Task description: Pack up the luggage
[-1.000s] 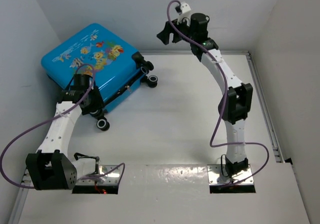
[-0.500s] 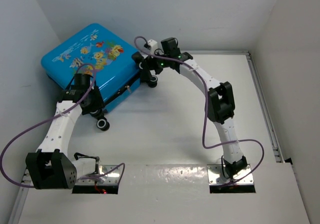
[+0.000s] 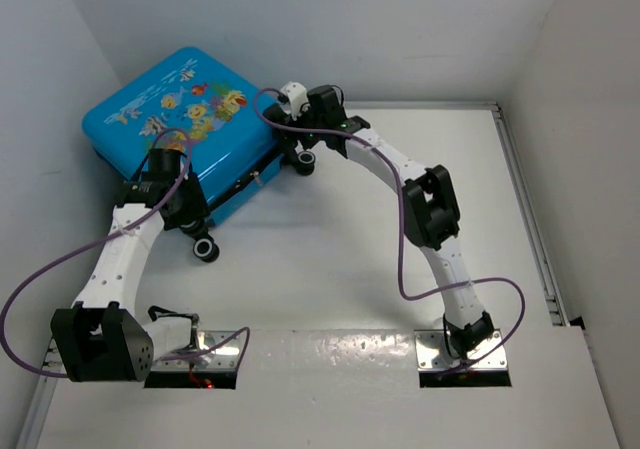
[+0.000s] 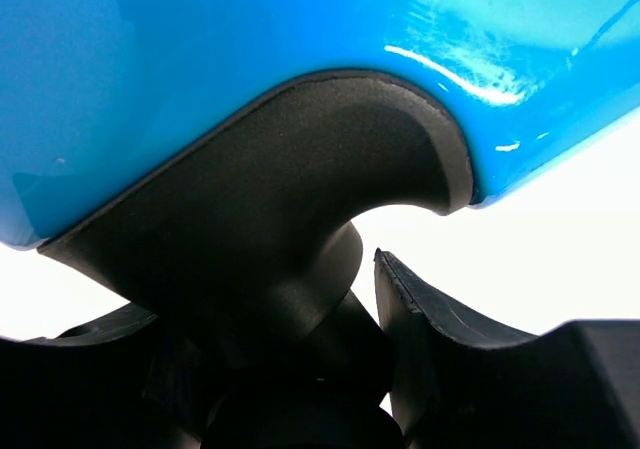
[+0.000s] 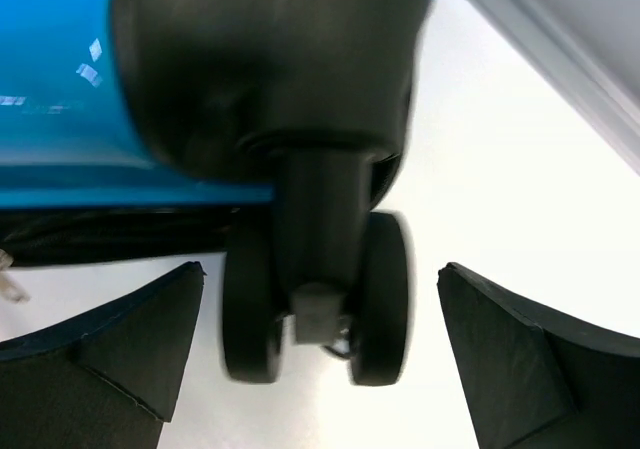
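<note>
**One suitcase, two arms.** The single blue suitcase (image 3: 180, 119) lies flat in the far-left corner of the white worktop (image 3: 350, 239), its fish-printed shell facing up. A black band runs along its near side. In the overhead view two of its black wheels show clearly: one at the near corner (image 3: 207, 250) and one at the right-hand corner (image 3: 305, 161).

**Left arm.** The left gripper (image 3: 188, 214) sits at the near edge of the suitcase, just beside the near-corner wheel. In the left wrist view a black wheel mount (image 4: 300, 199) is set into the glossy blue shell, and its stem hangs down between the two fingers (image 4: 440, 349). A thin strip of white worktop shows between the stem and the finger on the right of the picture. The other finger is lost in shadow, so it cannot be told whether the pair is pressing on the stem.

**Right arm.** The right gripper (image 3: 293, 141) reaches across the worktop to the right-hand corner of the suitcase. In the right wrist view its two fingers (image 5: 520, 359) stand wide apart. One twin caster (image 5: 385, 299), made of two black discs on a single stem, hangs between them and touches neither finger.

**Cables.** Two purple cables (image 3: 405, 259) are present, one looping along each arm.
</note>
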Robot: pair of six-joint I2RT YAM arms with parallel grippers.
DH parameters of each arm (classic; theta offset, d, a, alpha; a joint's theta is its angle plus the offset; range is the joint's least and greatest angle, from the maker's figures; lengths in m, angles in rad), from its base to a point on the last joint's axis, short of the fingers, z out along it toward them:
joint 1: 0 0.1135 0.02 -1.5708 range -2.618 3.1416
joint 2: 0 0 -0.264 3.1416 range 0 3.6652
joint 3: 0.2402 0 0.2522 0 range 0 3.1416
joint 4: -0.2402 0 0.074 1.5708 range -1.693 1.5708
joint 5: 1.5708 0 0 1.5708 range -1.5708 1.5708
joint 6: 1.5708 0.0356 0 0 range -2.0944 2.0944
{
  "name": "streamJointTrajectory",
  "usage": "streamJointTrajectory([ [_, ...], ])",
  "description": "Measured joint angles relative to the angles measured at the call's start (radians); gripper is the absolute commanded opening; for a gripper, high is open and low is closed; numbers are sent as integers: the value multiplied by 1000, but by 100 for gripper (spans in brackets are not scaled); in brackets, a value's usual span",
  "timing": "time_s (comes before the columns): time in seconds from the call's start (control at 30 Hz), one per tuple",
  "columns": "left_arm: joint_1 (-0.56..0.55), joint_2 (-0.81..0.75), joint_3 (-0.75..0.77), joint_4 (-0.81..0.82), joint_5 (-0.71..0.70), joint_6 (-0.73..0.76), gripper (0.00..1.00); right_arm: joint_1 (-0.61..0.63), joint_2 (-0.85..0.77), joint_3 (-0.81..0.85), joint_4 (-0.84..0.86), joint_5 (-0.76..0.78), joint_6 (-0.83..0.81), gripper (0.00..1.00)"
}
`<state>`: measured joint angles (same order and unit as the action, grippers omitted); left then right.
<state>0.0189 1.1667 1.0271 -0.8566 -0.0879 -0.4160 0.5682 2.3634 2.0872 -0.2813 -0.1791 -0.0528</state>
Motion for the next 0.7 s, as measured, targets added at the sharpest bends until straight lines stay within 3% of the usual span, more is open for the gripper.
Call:
streamJointTrajectory([
  [0.1, 0, 0, 0, 0, 0, 0, 3, -5, 10, 20, 32, 15, 0, 99],
  [0.2, 0, 0, 0, 0, 0, 0, 3, -13, 21, 33, 79, 16, 2, 83],
  [0.3, 0, 0, 0, 1, 1, 0, 3, -19, 26, 35, 92, -23, 10, 54],
  [0.4, -1, 3, 0, 1, 1, 0, 3, -14, 31, 40, 93, -77, 20, 36],
  [0.43, -1, 3, 0, 0, 0, 0, 3, -16, 33, 46, 89, -89, 28, 12],
  [0.47, -1, 3, 0, 0, 0, 0, 3, -19, 36, 51, 87, -108, 31, 0],
  [0.7, 15, 27, 6, -6, 10, 5, 0, -39, 25, 18, 110, -173, 61, 0],
])
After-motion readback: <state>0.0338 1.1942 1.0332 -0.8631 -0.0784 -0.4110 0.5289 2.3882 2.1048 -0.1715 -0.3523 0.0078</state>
